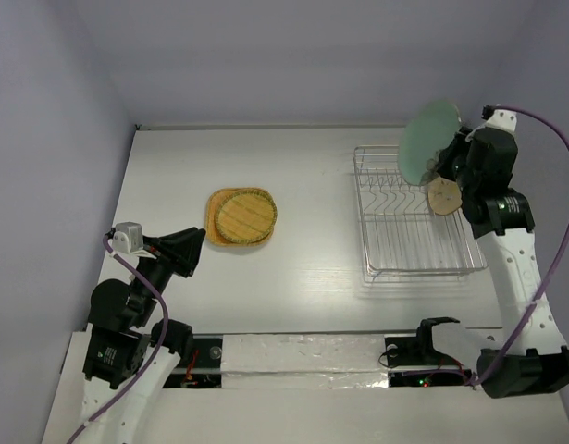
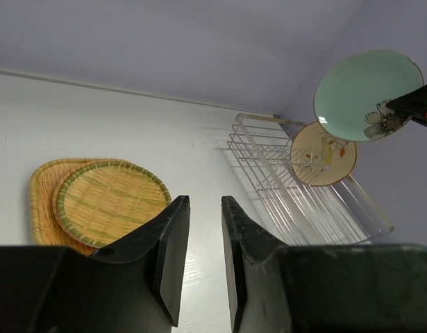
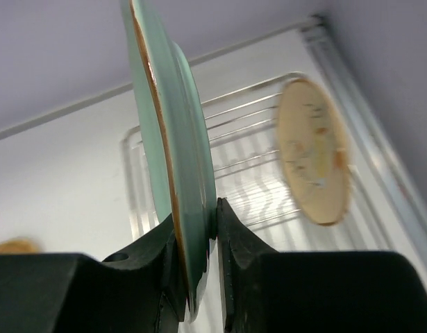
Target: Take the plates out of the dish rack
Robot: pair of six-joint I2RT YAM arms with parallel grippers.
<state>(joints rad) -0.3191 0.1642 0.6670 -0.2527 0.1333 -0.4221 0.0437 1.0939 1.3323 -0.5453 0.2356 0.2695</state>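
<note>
My right gripper [image 1: 448,159] is shut on the rim of the pale green plate [image 1: 429,141], holding it on edge in the air above the far end of the dish rack [image 1: 423,271]. In the right wrist view both fingers press on the green plate [image 3: 171,125]. The tan floral plate [image 1: 443,195] stands upright in the rack by its right side. The round yellowish ribbed plate [image 1: 247,215] lies on the orange woven plate [image 1: 216,222] on the table at centre left. My left gripper [image 1: 193,248] hovers near that stack, jaws narrowly open and empty [image 2: 205,199].
The white table ends at a pale purple back wall and side walls. The rack's wire slots [image 2: 317,208] stand bare in front of the tan plate [image 2: 323,154]. The arm bases and cables sit along the near edge.
</note>
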